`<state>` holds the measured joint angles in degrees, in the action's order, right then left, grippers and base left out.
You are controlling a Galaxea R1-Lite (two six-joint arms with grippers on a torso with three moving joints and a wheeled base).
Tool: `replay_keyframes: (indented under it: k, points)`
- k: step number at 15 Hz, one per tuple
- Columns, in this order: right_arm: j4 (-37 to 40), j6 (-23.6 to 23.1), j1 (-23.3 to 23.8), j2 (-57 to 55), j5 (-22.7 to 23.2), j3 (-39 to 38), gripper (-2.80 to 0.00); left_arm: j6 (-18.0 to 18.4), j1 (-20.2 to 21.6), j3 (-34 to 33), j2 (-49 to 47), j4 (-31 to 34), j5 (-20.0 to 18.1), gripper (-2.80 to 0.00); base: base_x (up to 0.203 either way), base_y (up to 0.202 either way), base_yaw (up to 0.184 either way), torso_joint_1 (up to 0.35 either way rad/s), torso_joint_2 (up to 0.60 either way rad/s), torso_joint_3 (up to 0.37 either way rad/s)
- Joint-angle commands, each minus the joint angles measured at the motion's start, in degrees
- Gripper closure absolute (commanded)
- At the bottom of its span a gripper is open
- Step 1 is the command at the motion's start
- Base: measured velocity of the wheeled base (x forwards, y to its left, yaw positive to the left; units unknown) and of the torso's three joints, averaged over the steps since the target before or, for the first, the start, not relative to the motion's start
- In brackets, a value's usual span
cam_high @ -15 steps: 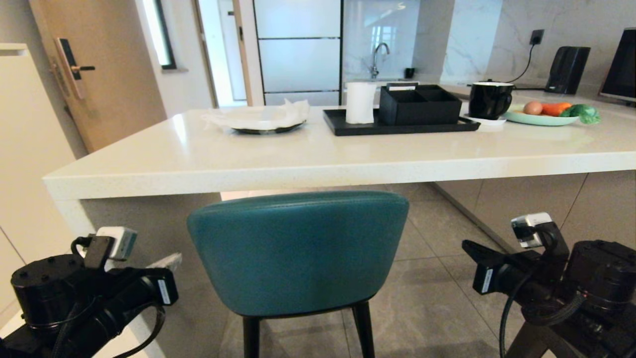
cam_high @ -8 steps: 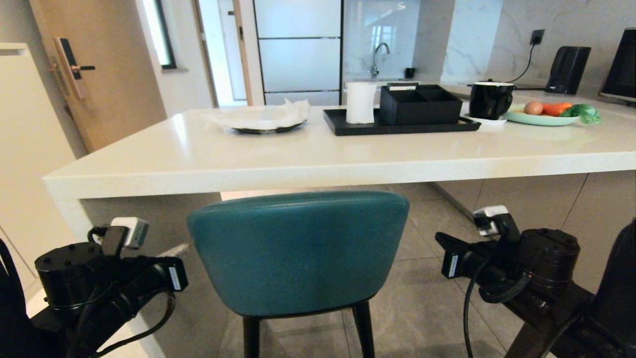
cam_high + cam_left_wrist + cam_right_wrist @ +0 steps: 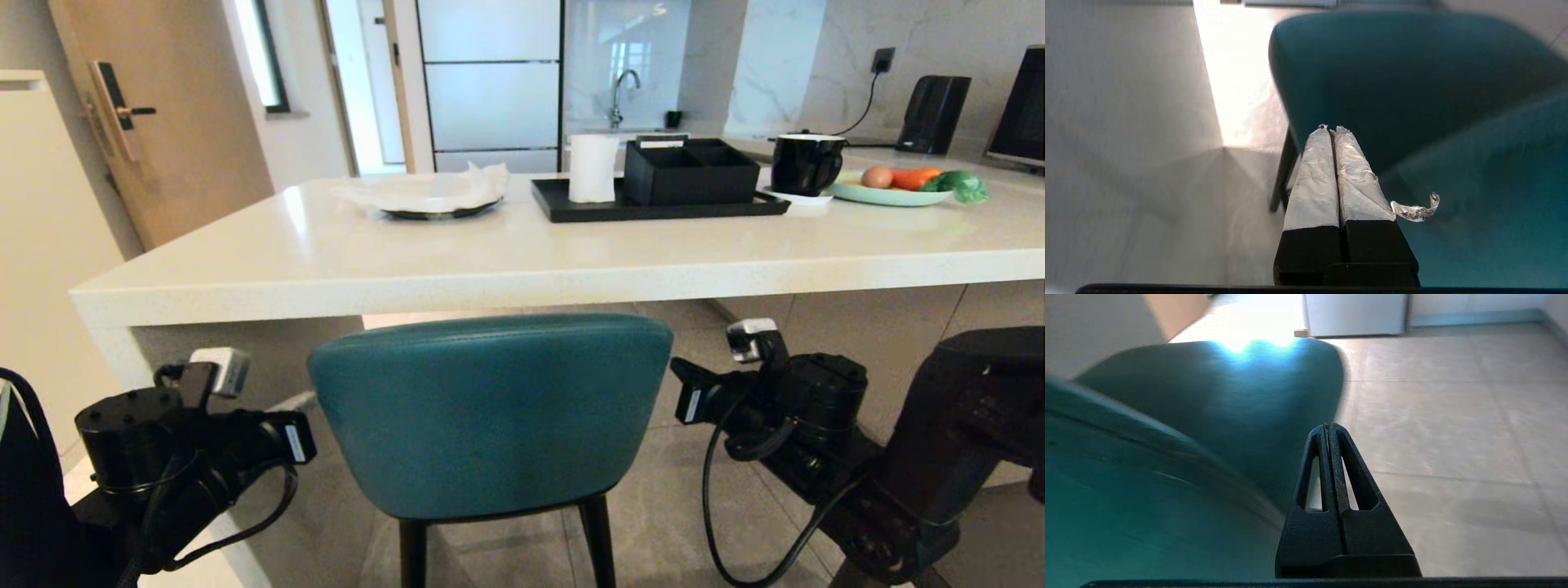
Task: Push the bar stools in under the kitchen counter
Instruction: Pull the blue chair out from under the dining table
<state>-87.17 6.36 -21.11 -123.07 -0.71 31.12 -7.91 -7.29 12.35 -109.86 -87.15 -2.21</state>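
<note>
A teal bar stool with a curved back and thin black legs stands in the middle of the head view, its back just in front of and below the edge of the off-white kitchen counter. My left gripper is beside the back's left edge, shut and empty. In the left wrist view its taped fingers lie together, pointing past the stool and its leg. My right gripper is by the back's right edge, shut, its tips alongside the teal back.
On the counter stand a black tray with a white paper roll and a black box, a covered plate, a black mug and a dish of vegetables. The counter's white side panel is behind my left arm. Tiled floor lies to the right.
Both arms have moved forward and inward toward the stool's back, the right one much farther. The stool and the counter have not shifted. Both grippers stay shut.
</note>
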Motion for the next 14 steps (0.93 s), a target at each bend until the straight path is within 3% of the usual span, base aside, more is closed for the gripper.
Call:
replay_keyframes:
  k: [1, 14]
  points:
    - [-0.5, 0.1, -1.1, -2.8, -0.2, 2.7, 0.0, -0.2, -0.4, 2.0, -0.1, -0.5, -0.8, 0.0, 0.0, 0.0, 0.0, 0.0, 0.0, 0.0]
    - [-0.5, -1.5, -2.6, -6.2, -0.2, 10.5, 0.0, -0.3, -2.8, 2.5, -1.7, -0.5, -1.9, 0.0, 0.0, 0.0, 0.0, 0.0, 0.0, 0.0]
